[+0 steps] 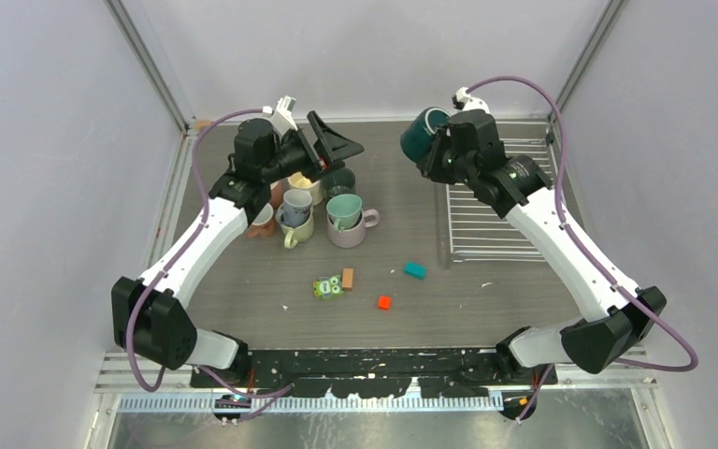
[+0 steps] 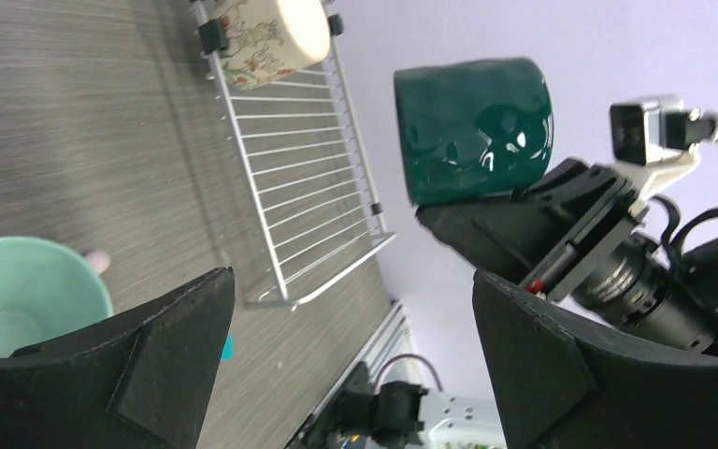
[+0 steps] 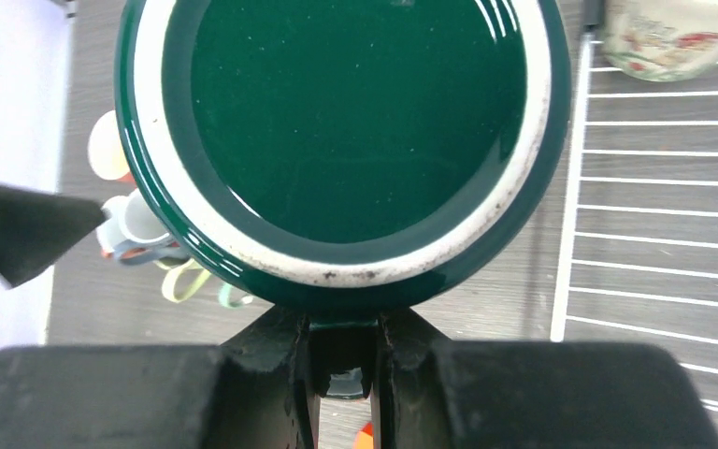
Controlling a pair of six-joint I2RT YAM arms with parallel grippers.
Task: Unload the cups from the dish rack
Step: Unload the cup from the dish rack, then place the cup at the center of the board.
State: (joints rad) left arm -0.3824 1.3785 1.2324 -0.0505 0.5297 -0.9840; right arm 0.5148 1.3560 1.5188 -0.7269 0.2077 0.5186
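Several cups [image 1: 310, 213] stand crowded on the table at the left, off the rack; the left gripper [image 1: 335, 140] hovers high above them with its jaws wide apart, holding nothing. Toward the middle, the right gripper [image 3: 344, 348] is clamped on the handle of the dark teal mug [image 1: 423, 134]; the mug hangs in the air, tipped over, beside the far left corner of the dish rack [image 1: 505, 213]. The step in hand is, I think, carrying this mug to the left gripper; the next move calls for the left gripper to close on it. Small toy blocks [image 1: 383, 302] lie nearer; one patterned cream mug [image 2: 276, 28] waits in the rack.
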